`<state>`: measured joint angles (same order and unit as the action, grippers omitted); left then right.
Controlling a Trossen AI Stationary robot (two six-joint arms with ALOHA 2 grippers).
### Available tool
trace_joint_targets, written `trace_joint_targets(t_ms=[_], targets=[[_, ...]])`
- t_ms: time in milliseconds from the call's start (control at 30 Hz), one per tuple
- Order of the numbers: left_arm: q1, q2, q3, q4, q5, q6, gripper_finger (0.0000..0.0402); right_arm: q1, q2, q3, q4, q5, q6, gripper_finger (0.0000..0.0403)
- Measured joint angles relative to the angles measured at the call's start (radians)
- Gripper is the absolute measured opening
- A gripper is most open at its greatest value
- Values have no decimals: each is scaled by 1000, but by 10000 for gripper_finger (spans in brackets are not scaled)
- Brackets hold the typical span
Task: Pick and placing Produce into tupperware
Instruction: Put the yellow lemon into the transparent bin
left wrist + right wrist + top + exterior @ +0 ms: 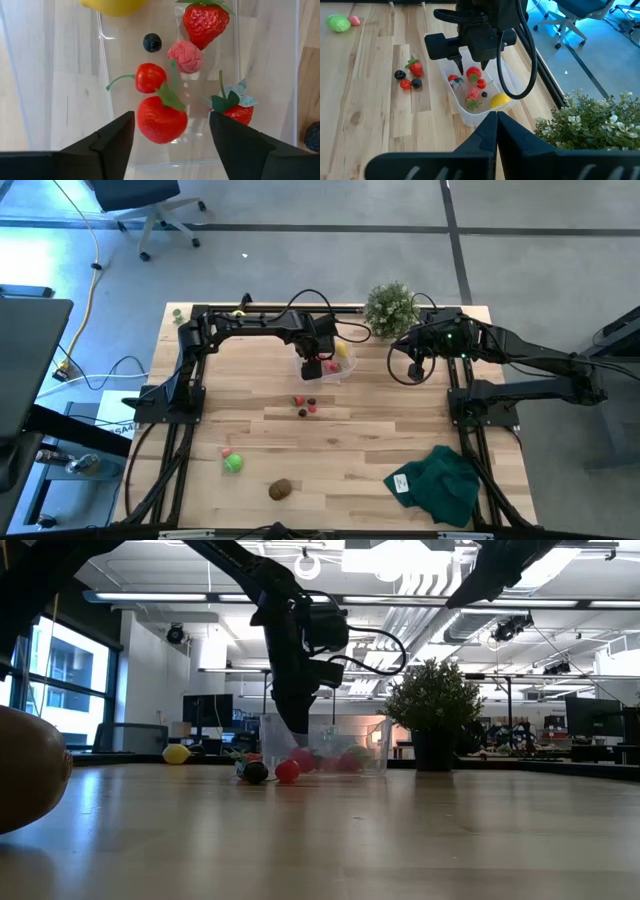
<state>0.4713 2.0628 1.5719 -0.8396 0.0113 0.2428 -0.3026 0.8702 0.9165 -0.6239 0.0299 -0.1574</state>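
The clear tupperware (340,367) stands at the far middle of the table. Inside it lie a lemon (500,100), strawberries (206,22), a pink raspberry (186,56), a blueberry (152,42) and a red cherry (160,117). My left gripper (318,367) hovers open above the tupperware (105,75), pointing down, its fingers on either side of a large strawberry and clear of it. Loose berries (305,405) lie on the table nearer. A green ball (233,463) and a brown kiwi (280,490) rest near the front left. My right gripper (496,117) is shut and waits aloft by the plant.
A bushy potted plant (390,307) stands just right of the tupperware, beside my right gripper. A dark green cloth (438,483) lies at the near right. A small yellow fruit (238,312) and a green one (177,313) sit at the far left edge.
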Motion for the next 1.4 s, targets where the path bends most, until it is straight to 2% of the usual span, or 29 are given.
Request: trace_joint_targets(t_ms=[267, 500, 600, 733, 900, 1033, 1167, 1400], targets=[[0, -16, 16, -56, 30, -12, 251, 0, 0, 0, 0, 0, 0, 0], [-2, -18, 169, -255, 28, 14, 229, 0, 0, 0, 0, 0, 0, 0], [0, -18, 254, -367, -1, 28, 221, 0, 0, 0, 0, 0, 0, 0], [16, -19, 378, -515, -112, 33, 212, 0, 0, 0, 0, 0, 0, 0], [112, -19, 514, -670, -242, 21, 205, 0, 0, 0, 0, 0, 0, 0], [231, -20, 550, -730, -248, 13, 205, 0, 0, 0, 0, 0, 0, 0], [363, -20, 519, -733, -196, 16, 206, 0, 0, 0, 0, 0, 0, 0], [544, -19, 382, -725, -196, 44, 207, 0, 0, 0, 0, 0, 0, 0]])
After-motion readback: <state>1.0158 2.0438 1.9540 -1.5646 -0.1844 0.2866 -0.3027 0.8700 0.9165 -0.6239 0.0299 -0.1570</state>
